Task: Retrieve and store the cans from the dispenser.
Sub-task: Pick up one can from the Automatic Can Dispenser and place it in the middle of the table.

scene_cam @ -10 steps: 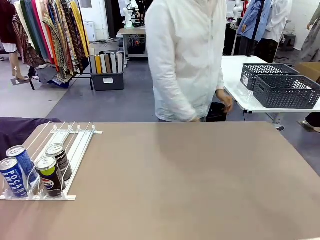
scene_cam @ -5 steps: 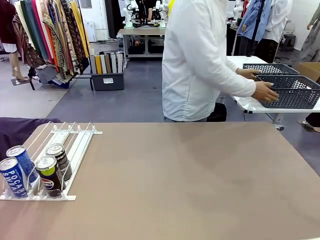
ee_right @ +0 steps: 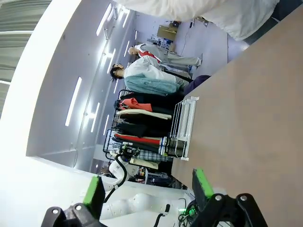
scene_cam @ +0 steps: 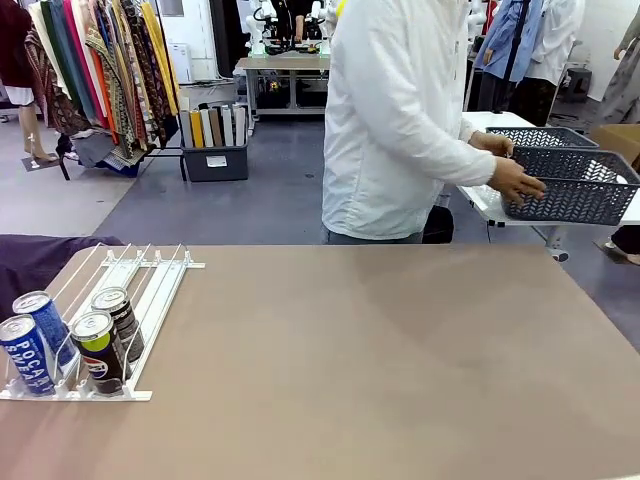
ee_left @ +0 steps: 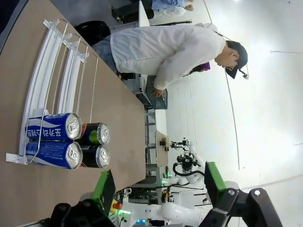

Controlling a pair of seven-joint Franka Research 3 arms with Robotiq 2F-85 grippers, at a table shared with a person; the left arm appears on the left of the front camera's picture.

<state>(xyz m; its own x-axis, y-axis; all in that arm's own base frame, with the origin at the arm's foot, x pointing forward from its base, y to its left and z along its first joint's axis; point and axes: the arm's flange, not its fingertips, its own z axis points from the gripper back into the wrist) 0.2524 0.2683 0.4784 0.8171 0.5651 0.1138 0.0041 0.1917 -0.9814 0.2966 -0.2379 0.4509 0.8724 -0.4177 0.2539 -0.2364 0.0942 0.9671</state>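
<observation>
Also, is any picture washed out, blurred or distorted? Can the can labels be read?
Front view: evenly lit and sharp, lettering on the blue cans legible. Left wrist view: rolled sideways, picture right washed out, dispenser rails bowed by the wide lens. Right wrist view: ceiling lights glare, picture left washed out.

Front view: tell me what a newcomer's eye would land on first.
Four cans stand bunched at the near end of the white dispenser, at the near left corner of the table: two blue, two black. Across it, a person in a white top is turned aside, with a hand on a dark lattice basket off to the right.
</observation>
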